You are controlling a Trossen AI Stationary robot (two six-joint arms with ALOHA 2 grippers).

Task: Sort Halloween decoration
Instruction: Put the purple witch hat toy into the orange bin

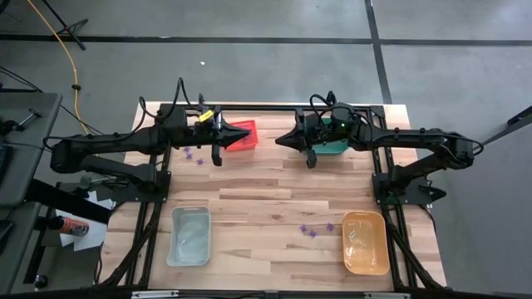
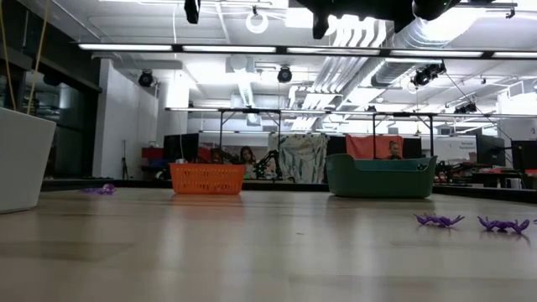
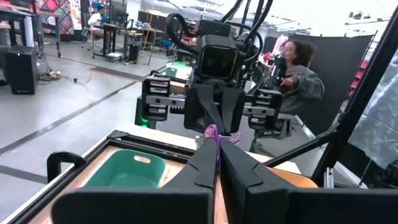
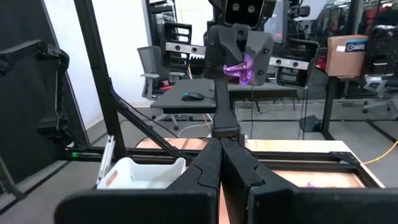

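Left pincer [image 1: 249,133] clenched on one purple trinket [image 4: 240,70], raised off the worktop [image 1: 274,199] near the back edge, tips over the side of the red bin [image 1: 241,137] that faces the middle. Trinket pinched right at the fingertips, spiky bits sticking out on both sides of the closed jaws; seen in the left wrist view as a small purple tuft at the tip of the two dark fingers [image 3: 205,158].

Right pincer [image 1: 278,139] clenched on nothing, fingers [image 4: 208,162] pressed flat together. Also raised, pointing straight at the left pincer, tip facing tip with a small gap between. Held trinket thus just beyond the right pincer's tips, not touching them. Green bin [image 1: 334,148] below the right wrist.

Other purple trinkets loose on the wood, well apart from both pincers:
- three [image 1: 194,156] beneath the left arm, beside the red bin on the side away from the middle;
- three [image 1: 314,230] towards the front, between the middle of the worktop and the orange bin [image 1: 366,242], nearer the orange bin; two of them lying flat at the right of the low view [image 2: 438,221].

Clear bin [image 1: 189,235] at the front left, nothing purple discernible inside.
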